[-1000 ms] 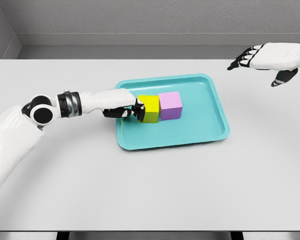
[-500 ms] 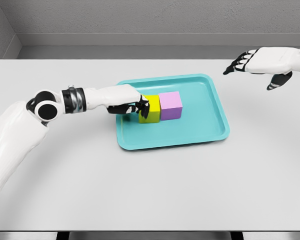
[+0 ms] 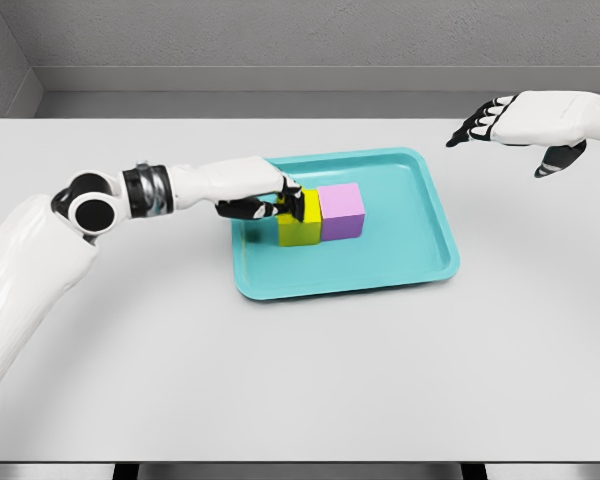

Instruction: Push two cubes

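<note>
On a grey bench (image 3: 280,380), a teal tray (image 3: 400,270) holds a yellow cube (image 3: 302,228) touching a purple cube (image 3: 342,210). The left robot hand (image 3: 270,200), fingers curled and gripping nothing, is raised, its fingertips over the yellow cube's top. The right robot hand (image 3: 520,125) hovers apart at upper right, fingers relaxed and empty.

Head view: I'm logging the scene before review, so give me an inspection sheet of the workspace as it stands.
Surface: plain light grey table.
Job's things: yellow cube and pink cube side by side, touching, inside a shallow teal plastic tray.
Clutter: nothing seen.
Grippers: left hand raised with its fingertips over the yellow cube's top, fingers curled; right hand hovers open above the table's far right, holding nothing.
Cables: nothing seen.
Surroundings: grey walls behind the table.
</note>
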